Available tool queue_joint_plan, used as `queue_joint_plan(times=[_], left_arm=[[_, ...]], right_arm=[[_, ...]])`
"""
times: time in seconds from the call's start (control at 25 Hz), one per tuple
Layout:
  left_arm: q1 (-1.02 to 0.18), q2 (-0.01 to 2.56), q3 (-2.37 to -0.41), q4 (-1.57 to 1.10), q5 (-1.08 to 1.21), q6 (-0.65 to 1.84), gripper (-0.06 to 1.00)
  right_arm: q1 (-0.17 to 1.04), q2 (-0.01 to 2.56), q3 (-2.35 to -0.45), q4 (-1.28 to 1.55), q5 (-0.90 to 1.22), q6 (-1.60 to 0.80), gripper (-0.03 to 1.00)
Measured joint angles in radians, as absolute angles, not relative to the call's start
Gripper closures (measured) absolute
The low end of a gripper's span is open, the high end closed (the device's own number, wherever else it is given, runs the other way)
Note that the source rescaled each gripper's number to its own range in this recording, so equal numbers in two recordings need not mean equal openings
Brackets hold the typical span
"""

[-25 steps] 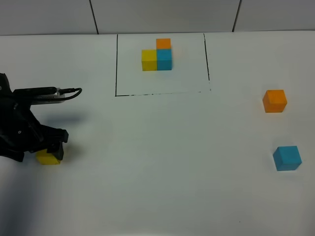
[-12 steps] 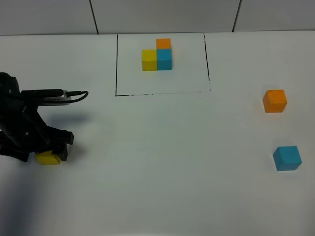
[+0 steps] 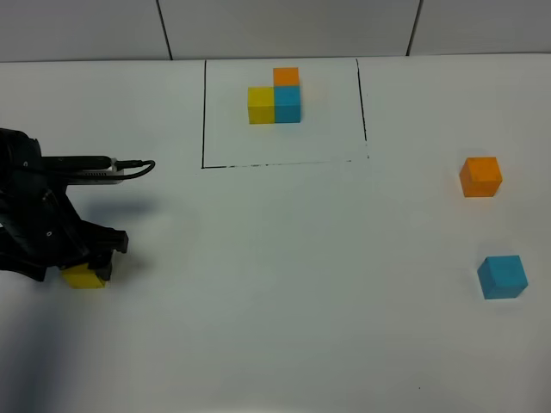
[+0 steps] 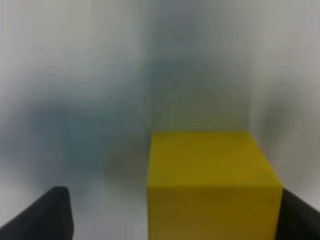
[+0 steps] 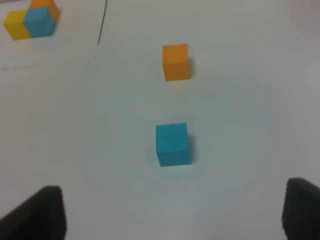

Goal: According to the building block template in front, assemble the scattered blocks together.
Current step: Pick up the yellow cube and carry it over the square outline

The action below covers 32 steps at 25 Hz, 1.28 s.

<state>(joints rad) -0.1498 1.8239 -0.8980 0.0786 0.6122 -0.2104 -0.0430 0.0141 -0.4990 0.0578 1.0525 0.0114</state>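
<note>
The small plain yellow cube (image 4: 210, 175) sits near left on the white table (image 3: 275, 301), between the spread-apart fingers of the left gripper (image 4: 172, 217). It looks light, hard and smooth; pinch two flat opposite sides.

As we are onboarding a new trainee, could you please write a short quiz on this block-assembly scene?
1. True or false: the left tool is shut tight on the loose yellow cube.
2. In the framed template, which cube shares a face with the yellow one? A) orange B) blue C) neither
3. How many loose cubes does the wrist view of the right tool show?

Key:
1. False: a gap shows on one side of the cube.
2. B.
3. Two: the orange cube and the blue cube.
</note>
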Motion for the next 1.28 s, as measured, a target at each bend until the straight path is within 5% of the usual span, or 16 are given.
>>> queue_joint_plan(times=[0.12,0.2,0.24,0.8,1.28], left_arm=[[-0.150,1.824,-0.898,0.077,0.612,-0.211,0.49],[-0.150,1.824,-0.898,0.077,0.611,-0.212,0.89],[-0.150,1.824,-0.898,0.077,0.612,-0.212,0.94],[-0.196,1.825,-1.024,0.098,0.785,0.119,0.94],[-0.513,1.943,-1.274,0.107,0.861,0.470,0.94]], right_arm=[[-0.043,0.014,-0.499,0.058,1.053,0.011,0.21],[-0.043,0.014,-0.499,0.058,1.053,0.011,0.21],[-0.043,0.014,-0.499,0.058,1.053,0.011,0.21],[-0.043,0.014,-0.499,0.060,1.053,0.011,0.21],[-0.043,0.014,-0.499,0.063,1.053,0.012,0.21]])
